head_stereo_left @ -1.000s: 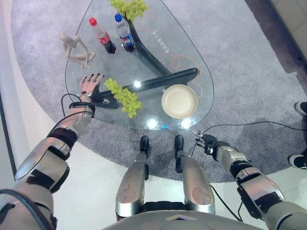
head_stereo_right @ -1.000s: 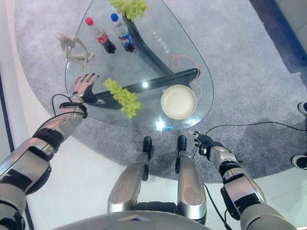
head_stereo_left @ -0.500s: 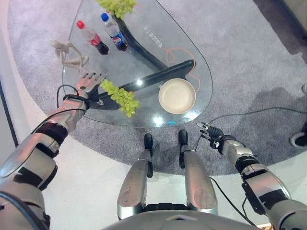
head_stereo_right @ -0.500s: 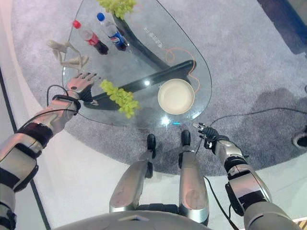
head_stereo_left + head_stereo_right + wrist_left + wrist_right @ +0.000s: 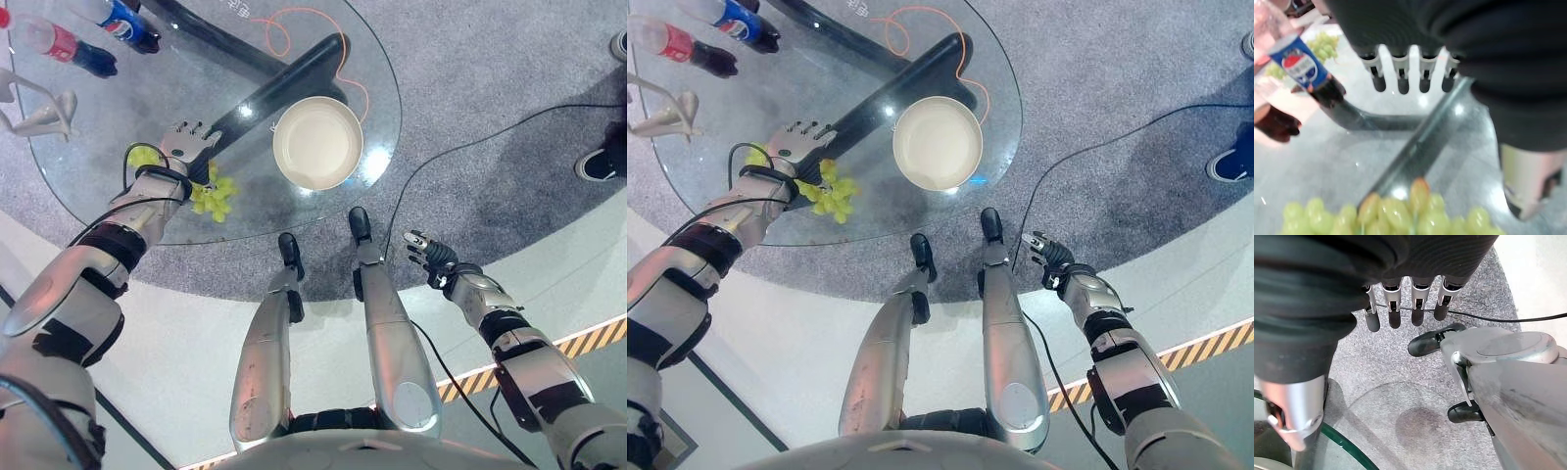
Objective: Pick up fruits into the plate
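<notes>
Glass table [image 5: 88,186]: grapes [image 5: 831,193] under open left hand [image 5: 186,147], axis unclear.

Glossy clear glass table [image 5: 98,186]; matt cream plate [image 5: 317,143]; rough grey carpet [image 5: 470,108].

Eye views: paired overhead positions, looking steeply down; both share the glass table [image 5: 88,176] at upper left and the plate [image 5: 316,143].
Left wrist view: very close, along the fingers, facing grapes [image 5: 1396,213].
Right wrist view: close, facing carpet [image 5: 1400,401].
</notes>
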Controlling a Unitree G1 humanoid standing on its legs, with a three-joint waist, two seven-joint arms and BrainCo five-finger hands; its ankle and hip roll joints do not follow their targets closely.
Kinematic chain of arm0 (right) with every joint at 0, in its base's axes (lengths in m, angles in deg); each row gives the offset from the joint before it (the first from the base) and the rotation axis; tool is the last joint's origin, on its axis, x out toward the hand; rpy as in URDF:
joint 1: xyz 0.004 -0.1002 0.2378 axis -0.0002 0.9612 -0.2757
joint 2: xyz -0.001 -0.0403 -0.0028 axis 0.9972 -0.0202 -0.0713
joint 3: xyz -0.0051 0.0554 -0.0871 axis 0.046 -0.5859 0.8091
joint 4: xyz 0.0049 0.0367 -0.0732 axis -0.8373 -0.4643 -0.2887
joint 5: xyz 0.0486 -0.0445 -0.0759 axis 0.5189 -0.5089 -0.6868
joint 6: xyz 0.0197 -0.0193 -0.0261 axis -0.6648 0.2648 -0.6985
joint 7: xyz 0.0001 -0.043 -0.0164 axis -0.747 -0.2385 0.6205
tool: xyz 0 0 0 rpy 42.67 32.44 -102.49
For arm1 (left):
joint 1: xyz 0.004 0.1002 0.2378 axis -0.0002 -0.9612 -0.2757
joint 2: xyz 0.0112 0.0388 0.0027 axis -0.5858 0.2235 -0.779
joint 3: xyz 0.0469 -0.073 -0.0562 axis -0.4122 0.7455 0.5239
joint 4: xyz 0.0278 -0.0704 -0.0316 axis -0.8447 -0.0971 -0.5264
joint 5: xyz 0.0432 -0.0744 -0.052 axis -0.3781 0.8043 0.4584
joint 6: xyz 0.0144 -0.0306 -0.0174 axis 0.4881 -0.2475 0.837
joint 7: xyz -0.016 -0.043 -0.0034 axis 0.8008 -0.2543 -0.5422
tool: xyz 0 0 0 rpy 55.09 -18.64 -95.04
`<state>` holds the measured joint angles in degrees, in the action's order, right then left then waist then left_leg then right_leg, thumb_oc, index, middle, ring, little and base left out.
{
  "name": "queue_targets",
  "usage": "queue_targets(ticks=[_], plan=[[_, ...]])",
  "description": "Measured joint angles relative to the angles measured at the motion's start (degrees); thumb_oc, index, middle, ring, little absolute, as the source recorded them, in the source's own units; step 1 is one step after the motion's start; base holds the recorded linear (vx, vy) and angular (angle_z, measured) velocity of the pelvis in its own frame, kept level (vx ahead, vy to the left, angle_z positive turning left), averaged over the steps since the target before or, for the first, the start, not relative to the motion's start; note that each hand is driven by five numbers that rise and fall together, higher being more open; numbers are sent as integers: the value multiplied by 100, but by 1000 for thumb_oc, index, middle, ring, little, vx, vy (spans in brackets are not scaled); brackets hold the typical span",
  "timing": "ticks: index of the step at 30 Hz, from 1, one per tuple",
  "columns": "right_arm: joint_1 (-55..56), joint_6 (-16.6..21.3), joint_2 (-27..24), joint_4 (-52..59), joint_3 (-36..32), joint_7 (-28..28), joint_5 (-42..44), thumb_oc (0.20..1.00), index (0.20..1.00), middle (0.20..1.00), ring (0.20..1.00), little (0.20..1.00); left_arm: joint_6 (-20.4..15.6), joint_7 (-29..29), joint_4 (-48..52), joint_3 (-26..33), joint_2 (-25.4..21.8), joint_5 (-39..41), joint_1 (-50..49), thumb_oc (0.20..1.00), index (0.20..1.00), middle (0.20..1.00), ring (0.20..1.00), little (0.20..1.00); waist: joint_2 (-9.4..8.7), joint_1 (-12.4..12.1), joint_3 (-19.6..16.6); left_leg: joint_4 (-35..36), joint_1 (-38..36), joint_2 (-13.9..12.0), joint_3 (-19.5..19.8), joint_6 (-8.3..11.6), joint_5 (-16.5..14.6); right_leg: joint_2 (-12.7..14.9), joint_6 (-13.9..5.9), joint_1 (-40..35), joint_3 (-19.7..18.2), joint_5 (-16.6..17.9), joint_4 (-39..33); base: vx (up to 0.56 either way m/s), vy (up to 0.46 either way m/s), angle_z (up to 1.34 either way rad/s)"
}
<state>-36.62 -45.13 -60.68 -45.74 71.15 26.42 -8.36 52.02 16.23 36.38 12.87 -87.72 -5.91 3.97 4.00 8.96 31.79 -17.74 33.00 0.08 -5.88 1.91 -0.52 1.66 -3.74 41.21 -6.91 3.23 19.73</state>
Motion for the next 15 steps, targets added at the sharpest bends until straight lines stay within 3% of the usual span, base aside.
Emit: queue_targets(ticks=[1,4,9,15], plan=[[-166,47,-18,155,-71,3,108,1000,1000,1000,1000,1000,54,64,-32,-262,-44,7,131,1000,1000,1000,1000,1000,-38,-78,-21,-274,270,-3,-207,-87,-220,-27,-85,228,-259,-86,34,2,114,-69],[-565,136,28,152,-154,-9,169,1000,1000,1000,1000,1000,20,334,-43,-292,60,13,201,1000,1000,1000,1000,1000,-11,99,3,-478,609,85,-557,-247,-323,59,-166,646,-545,50,135,2,128,-51],[-415,186,32,117,-148,10,168,1000,1000,1000,1000,1000,-42,530,-44,-507,169,291,400,1000,1000,1000,1000,1000,2,168,7,-630,612,117,-797,-319,-494,94,-175,674,-681,91,140,-9,86,-20],[-394,287,0,91,-153,53,167,1000,1000,1000,1000,1000,-60,597,-106,-507,141,576,366,1000,1000,1000,1000,1000,5,107,6,-706,641,126,-809,-320,-537,112,-171,701,-684,93,170,-6,17,-2]])
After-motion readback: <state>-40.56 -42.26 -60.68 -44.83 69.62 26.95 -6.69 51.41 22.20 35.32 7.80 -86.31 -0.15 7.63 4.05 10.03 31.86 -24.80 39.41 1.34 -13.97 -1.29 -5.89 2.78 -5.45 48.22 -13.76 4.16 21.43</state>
